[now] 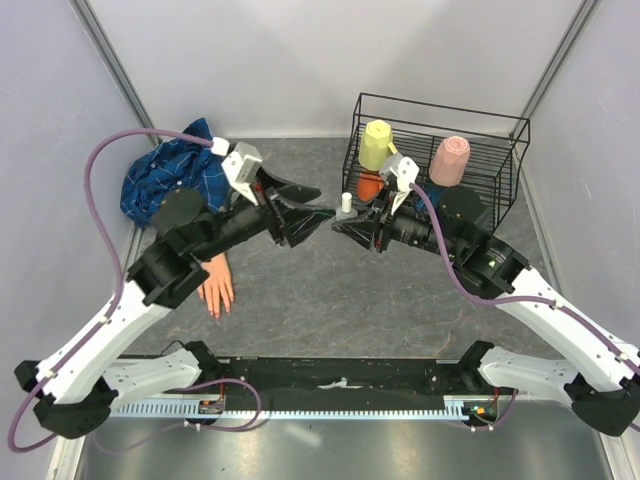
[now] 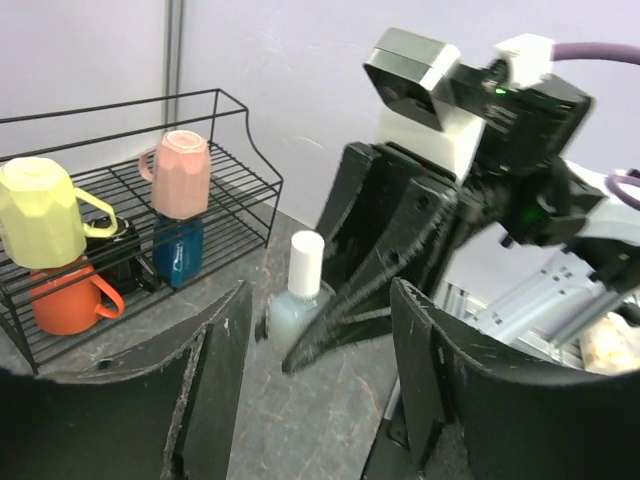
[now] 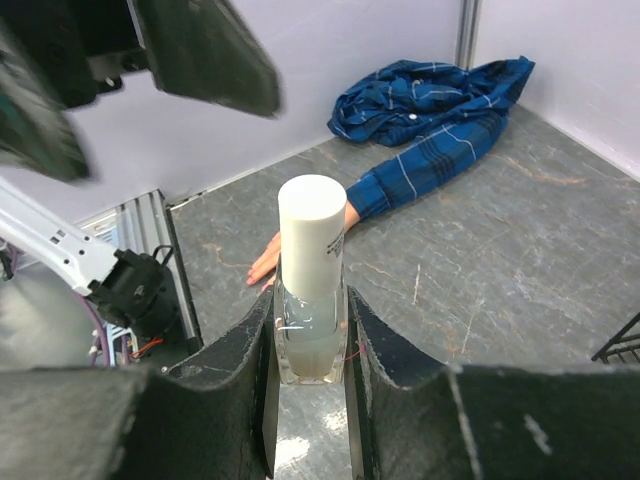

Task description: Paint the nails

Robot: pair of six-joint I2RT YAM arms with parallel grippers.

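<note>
While our right jaws clamp the bottle [image 3: 311, 340] and our left jaws gape before its cap [image 3: 311, 235], a skewed twist could wrench it loose and spill.

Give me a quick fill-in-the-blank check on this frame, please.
1. The right hand is shut on a nail polish bottle with a ____ cap.
2. The left hand, facing that bottle, is ____.
3. The mannequin hand sticks out of a ____ plaid sleeve.
Missing words: white; open; blue.
</note>
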